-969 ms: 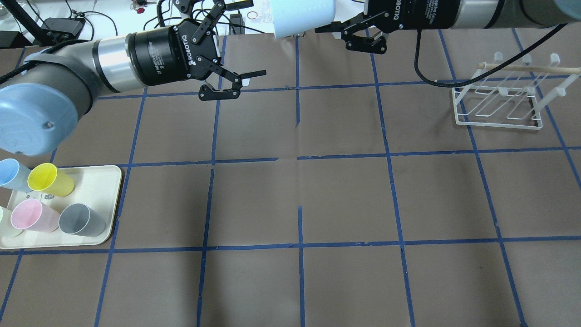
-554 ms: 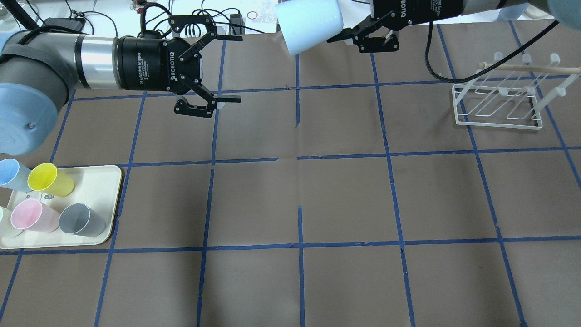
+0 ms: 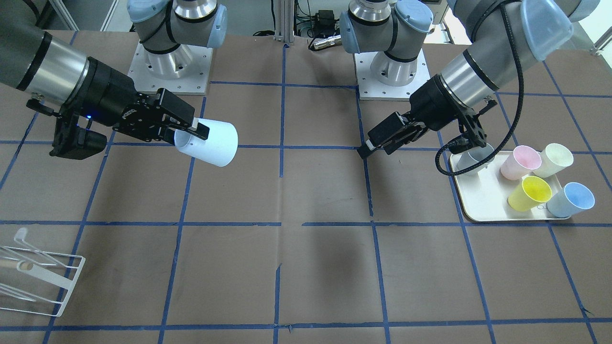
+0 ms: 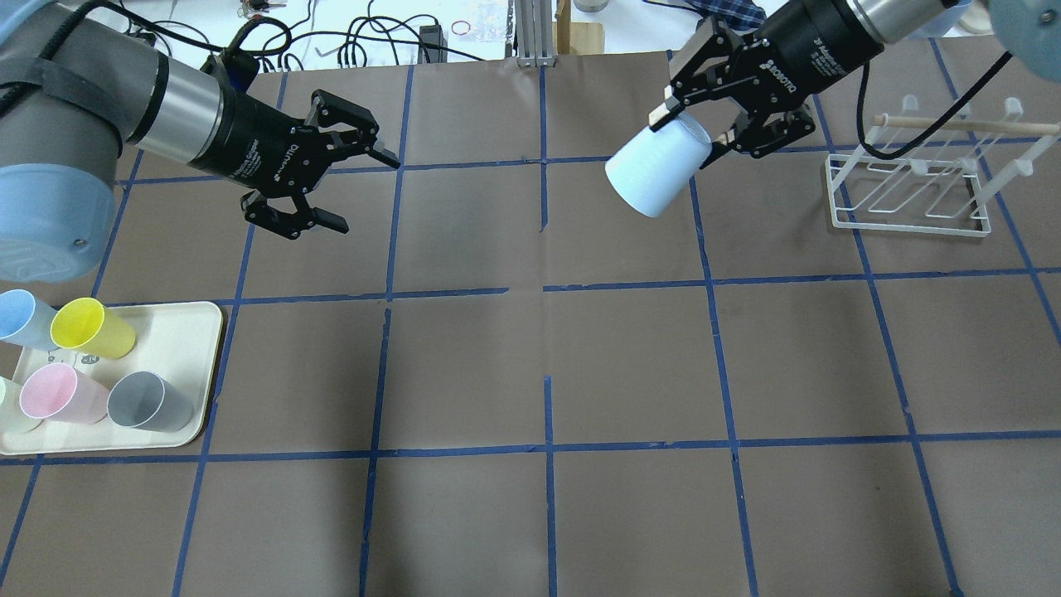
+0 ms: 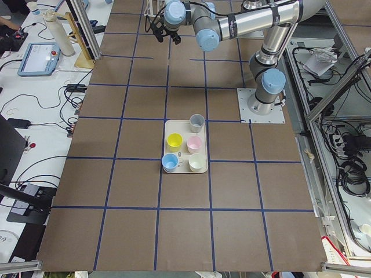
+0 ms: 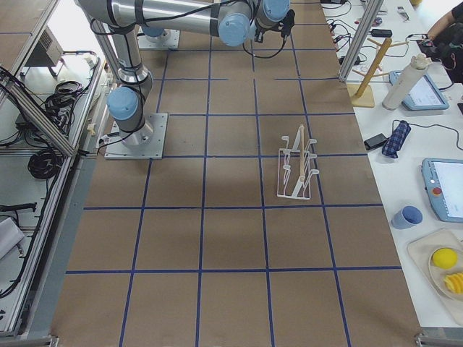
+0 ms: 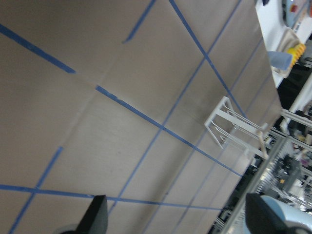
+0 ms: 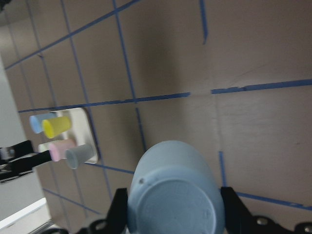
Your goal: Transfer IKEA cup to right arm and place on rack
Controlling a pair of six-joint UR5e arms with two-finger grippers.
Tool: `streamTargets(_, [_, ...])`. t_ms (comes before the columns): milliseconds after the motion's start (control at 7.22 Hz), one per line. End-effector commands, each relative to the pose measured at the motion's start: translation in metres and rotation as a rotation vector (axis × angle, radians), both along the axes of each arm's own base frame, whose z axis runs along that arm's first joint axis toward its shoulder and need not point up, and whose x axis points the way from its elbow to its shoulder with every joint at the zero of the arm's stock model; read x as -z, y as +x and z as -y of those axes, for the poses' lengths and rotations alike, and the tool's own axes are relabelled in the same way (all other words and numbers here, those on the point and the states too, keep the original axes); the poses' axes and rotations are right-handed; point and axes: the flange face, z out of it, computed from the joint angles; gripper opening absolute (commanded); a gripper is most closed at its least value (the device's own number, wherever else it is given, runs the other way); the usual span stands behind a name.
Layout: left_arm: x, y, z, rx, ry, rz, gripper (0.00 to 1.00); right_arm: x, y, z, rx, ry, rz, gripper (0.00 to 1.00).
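The IKEA cup (image 4: 657,176) is pale blue and lies tilted in the air over the table's far middle. My right gripper (image 4: 695,133) is shut on it, one finger on each side of its narrow end. The right wrist view shows the cup's round base (image 8: 175,197) between the fingers. In the front view the cup (image 3: 212,142) points towards the table's middle. The white wire rack (image 4: 910,181) stands to the right of the cup, apart from it. My left gripper (image 4: 363,192) is open and empty at the far left.
A cream tray (image 4: 178,332) at the near left holds several cups, among them a yellow one (image 4: 89,328) and a near-twin blue one (image 4: 21,316). Cables and clutter lie beyond the table's far edge.
My right gripper has carried the cup from the far edge towards the rack and lower. My left gripper has pulled back to the left, still open.
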Motion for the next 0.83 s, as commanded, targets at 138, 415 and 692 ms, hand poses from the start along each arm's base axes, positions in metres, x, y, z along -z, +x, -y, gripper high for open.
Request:
streamTargets(138, [-0.01, 0.007, -0.011, 0.231, -0.044, 0.441, 1.0, 0.0, -0.048, 0.013, -0.112, -0.148, -0.48, 0.52])
streamTargets(415, [-0.023, -0.001, -0.03, 0.284, -0.042, 0.505, 1.0, -0.006, -0.095, 0.031, -0.135, -0.243, -0.771, 0.52])
streamTargets(692, [-0.028, -0.031, -0.046, 0.364, -0.034, 0.561, 1.0, 0.012, -0.162, 0.057, -0.094, -0.304, -0.806, 0.48])
